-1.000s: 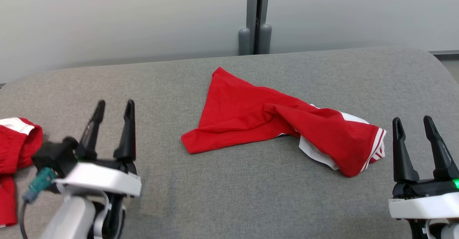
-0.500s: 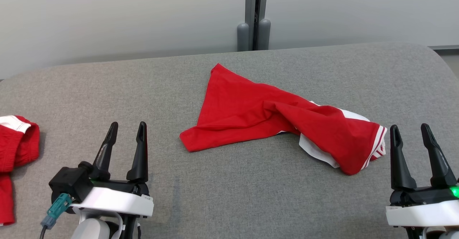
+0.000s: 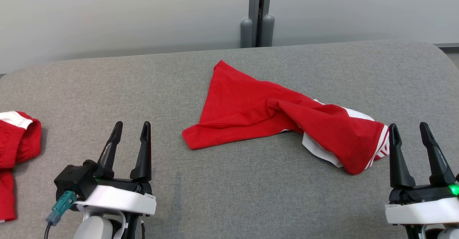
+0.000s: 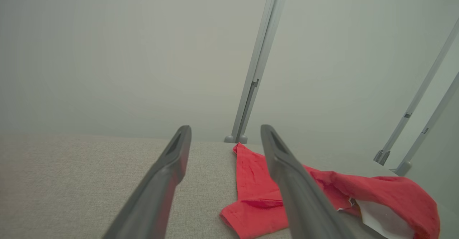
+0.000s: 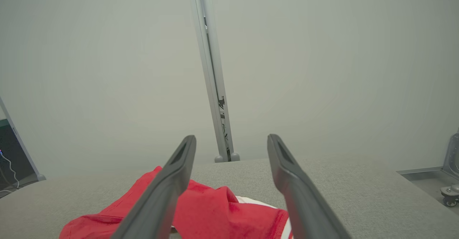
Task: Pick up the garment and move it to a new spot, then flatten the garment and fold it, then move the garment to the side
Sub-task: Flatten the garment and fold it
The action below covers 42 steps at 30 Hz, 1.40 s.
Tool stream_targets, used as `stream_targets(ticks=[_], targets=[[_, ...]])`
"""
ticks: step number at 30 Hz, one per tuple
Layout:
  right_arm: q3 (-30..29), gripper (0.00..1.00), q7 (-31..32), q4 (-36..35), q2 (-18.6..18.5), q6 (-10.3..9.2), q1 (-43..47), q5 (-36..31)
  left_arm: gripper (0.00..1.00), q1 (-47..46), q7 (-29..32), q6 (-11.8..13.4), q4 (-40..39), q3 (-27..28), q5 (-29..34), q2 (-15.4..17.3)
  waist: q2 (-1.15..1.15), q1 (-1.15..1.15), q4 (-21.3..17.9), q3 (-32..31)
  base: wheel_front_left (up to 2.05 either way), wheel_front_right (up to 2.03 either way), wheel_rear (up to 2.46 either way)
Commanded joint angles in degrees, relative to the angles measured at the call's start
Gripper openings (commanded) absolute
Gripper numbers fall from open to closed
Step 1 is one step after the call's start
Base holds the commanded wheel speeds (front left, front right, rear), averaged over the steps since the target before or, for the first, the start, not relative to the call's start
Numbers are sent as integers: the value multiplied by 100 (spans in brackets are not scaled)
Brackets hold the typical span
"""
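Left end effector [image 3: 132,125], jaws apart like the right end effector's [image 3: 408,125], was drawn back toward the desk's [image 3: 229,196] near edge; the garment [image 3: 247,110] was not yet gripped.

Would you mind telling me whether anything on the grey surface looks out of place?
The red garment lies crumpled, white inside showing at its right end. Another red piece sits bunched at the far left edge.

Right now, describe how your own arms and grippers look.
The left gripper and right gripper each have two long, tapered black jaws on a black base above a white wrist housing. The left has a black block with a teal connector and dark cable; the right shows a green light.
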Motion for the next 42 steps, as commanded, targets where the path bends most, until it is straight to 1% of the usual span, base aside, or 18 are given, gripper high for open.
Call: stream_targets(ticks=[1, 8, 13, 17, 23, 25, 28, 34, 36, 42], targets=[[-4, 100, -31, 7, -49, 14, 1, -3, 100, -104, -10, -39, 35, 38, 57, 2, 0, 0, 2, 3, 0, 0, 0], [31, 100, -31, 80, -79, 14, 52, 0, 100, -118, -9, -110, 187, 93, 141, -67, 0, 0, 9, -37, 0, 0, 0], [94, 100, -31, 251, -84, 14, 91, -38, 100, -240, 69, -146, 575, -72, 125, -90, 0, 0, 13, -32, 0, 0, 0], [182, 100, -31, 469, -78, 14, 43, -54, 100, -473, 379, -176, 961, -227, 102, -45, 0, 0, -33, 46, 0, 0, 0], [309, 100, -30, 803, -71, 14, -139, -7, 100, -931, 1165, -208, 1508, -377, -32, 80, 0, 0, -164, 224, 0, 0, 0], [353, 100, -31, 911, -78, 14, -220, -20, 100, -1079, 1343, -222, 1598, -416, -57, 117, 0, 0, -233, 298, 0, 0, 0], [423, 100, -31, 1060, -90, 14, -268, -62, 100, -1176, 1452, -227, 1658, -430, -90, 130, 0, 0, -300, 361, 0, 0, 0], [780, 100, -30, 1634, -72, 14, -584, -175, 100, -1368, 1620, -240, 1740, -484, -154, 181, 0, 0, -439, 590, 0, 0, 0], [866, 100, -31, 1793, -41, 14, -714, -169, 100, -1436, 1758, -237, 1808, -531, -174, 206, 0, 0, -453, 674, 0, 0, 0], [933, 100, -31, 1898, 63, 14, -949, -82, 100, -1721, 2247, -269, 1965, -654, -296, 370, 0, 0, -518, 934, 0, 0, 0]])
